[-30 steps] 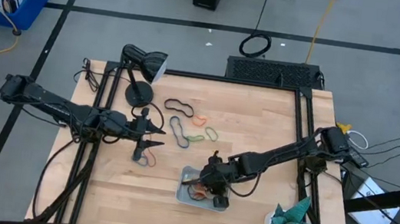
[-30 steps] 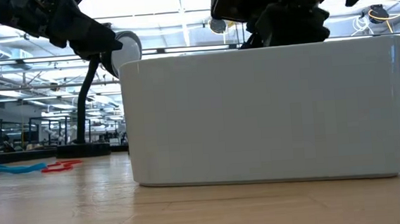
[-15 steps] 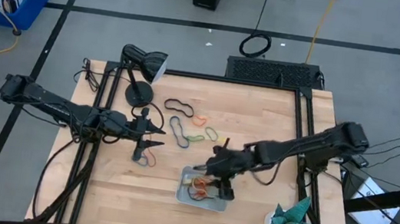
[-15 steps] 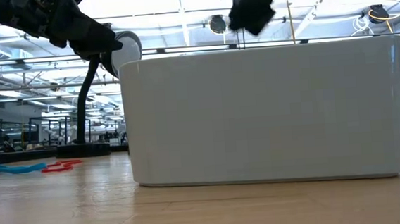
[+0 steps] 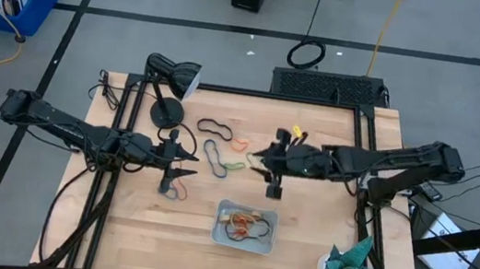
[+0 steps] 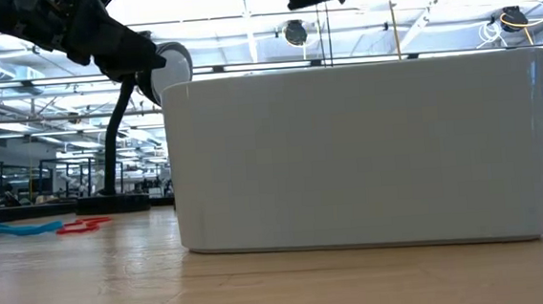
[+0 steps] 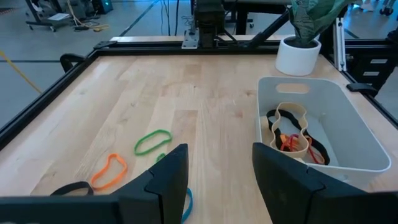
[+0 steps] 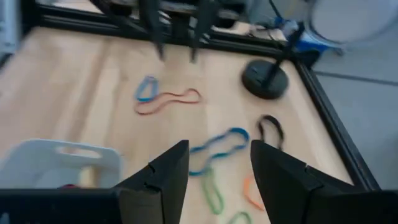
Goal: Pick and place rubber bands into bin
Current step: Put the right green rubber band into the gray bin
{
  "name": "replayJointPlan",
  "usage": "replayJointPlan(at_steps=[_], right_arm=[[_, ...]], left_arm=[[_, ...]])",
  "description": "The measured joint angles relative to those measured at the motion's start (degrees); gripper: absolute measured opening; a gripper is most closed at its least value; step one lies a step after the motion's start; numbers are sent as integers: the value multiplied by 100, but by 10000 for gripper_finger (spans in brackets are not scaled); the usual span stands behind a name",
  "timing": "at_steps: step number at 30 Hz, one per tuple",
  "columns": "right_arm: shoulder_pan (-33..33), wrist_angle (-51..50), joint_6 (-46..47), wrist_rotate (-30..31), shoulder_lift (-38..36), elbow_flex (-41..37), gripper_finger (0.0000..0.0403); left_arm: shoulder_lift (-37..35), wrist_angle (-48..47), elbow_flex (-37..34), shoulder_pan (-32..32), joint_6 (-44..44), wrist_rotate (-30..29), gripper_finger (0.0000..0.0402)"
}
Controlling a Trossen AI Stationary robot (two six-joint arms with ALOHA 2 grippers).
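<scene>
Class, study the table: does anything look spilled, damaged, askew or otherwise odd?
Nothing stands out. The bin sits flat with a few rubber bands inside; other rubber bands lie loose on the table, not yet collected. The desk lamp stands upright.

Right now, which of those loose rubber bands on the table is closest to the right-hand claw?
The green rubber band, just left of the open right gripper. The orange, blue and black bands lie farther toward the lamp.

The right gripper [image 8: 214, 168] hangs above the wooden table [image 8: 74, 81], its two dark fingers [image 8: 165, 171] spread with nothing between them. Below lie a blue rubber band [image 8: 219, 144], a green one [image 8: 211, 193], an orange one [image 8: 250, 191] and a red one [image 8: 168, 101] touching a small blue loop [image 8: 146, 88]. The pale bin [image 8: 59, 160] sits beside the fingers, and a black lamp base [image 8: 265, 79] stands farther off, near a black band [image 8: 270, 129].
</scene>
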Motion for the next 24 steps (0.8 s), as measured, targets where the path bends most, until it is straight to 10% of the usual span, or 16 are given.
replayJointPlan(at_steps=[24], right_arm=[[-1906, -392, 256, -277, 2183, 0, 167]], left_arm=[[-1, -162, 0, 1, -2, 1, 184]])
